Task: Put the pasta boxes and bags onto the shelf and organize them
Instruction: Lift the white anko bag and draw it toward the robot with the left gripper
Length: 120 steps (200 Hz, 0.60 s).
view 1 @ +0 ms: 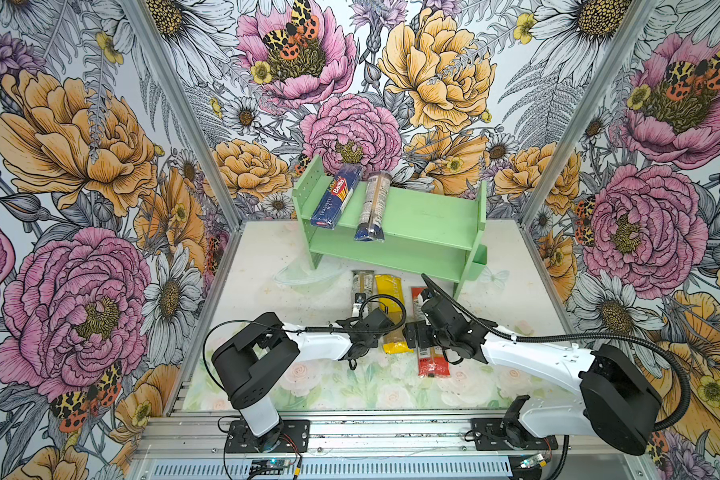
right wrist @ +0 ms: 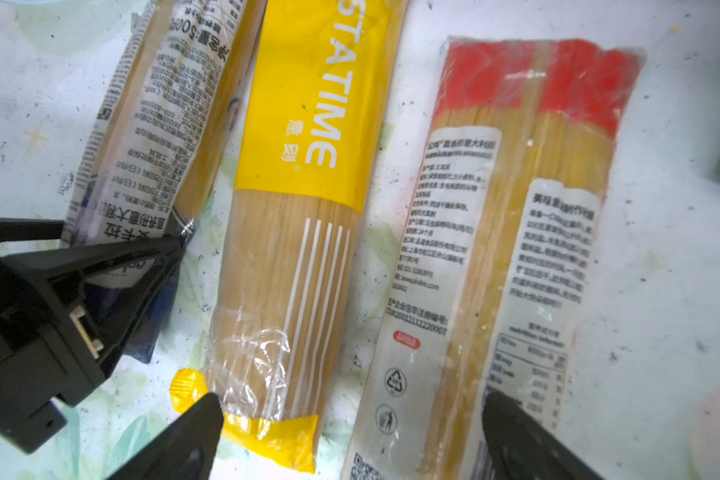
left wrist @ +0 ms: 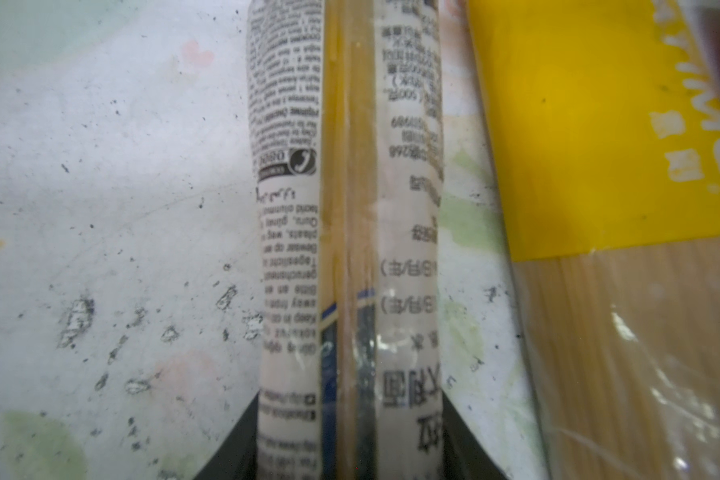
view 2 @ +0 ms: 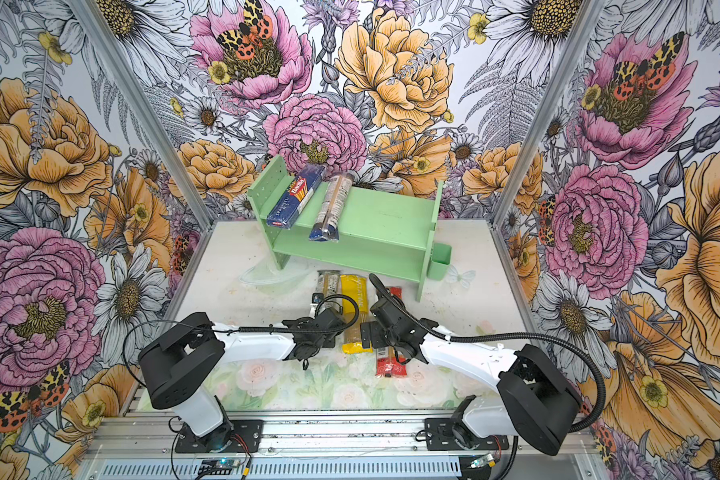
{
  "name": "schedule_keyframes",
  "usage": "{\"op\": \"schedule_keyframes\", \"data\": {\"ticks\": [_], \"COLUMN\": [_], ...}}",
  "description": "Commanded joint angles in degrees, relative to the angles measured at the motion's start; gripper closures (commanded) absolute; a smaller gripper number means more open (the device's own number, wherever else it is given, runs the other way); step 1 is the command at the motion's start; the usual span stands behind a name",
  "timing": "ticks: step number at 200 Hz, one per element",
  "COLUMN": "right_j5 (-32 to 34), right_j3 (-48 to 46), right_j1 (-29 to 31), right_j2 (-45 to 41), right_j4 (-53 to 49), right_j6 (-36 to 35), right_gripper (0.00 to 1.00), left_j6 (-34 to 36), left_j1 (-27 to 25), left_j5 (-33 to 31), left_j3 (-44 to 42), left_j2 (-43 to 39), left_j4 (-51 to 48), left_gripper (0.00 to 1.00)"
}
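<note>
The mint-green shelf (view 1: pixel 425 216) stands at the back of the table. On its top tier lie a dark blue Barilla box (view 1: pixel 336 197) and a clear navy-ended bag (view 1: pixel 373 208). Three packs lie side by side on the table in front: another navy-ended bag (left wrist: pixel 350 166), a yellow bag (right wrist: pixel 308 124) and a red-ended clear bag (right wrist: pixel 516 187). My left gripper (left wrist: pixel 350 399) is shut on the navy-ended bag on the table, a finger pressing each side. My right gripper (right wrist: pixel 350 419) hovers open over the near ends of the yellow and red-ended bags.
A small green bin (view 2: pixel 440 259) hangs on the shelf's right side panel. A pale green shape is printed on the table by the shelf's left foot. Flowered walls with metal posts close in the table on three sides.
</note>
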Motion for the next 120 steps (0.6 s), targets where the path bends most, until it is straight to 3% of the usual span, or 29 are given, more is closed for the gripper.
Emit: {"op": "schedule_keyframes", "data": {"ticks": [1, 120], "right_j5": [1.58, 2.17], "right_j3": [0.16, 0.80], "right_j1": [0.39, 0.22], "right_j2": [-2.59, -3.33], "right_j4": [-0.07, -0.28], "right_j6": [0.99, -0.64], "right_gripper": [0.01, 0.00], "left_j6": [0.14, 2.01], "left_j1": [0.28, 0.39], "left_j5": [3.81, 7.63], "left_j3": [-2.55, -2.62], "left_j2": [-1.05, -16.78], "left_j4": [-3.96, -9.76], "left_gripper": [0.98, 1.00]}}
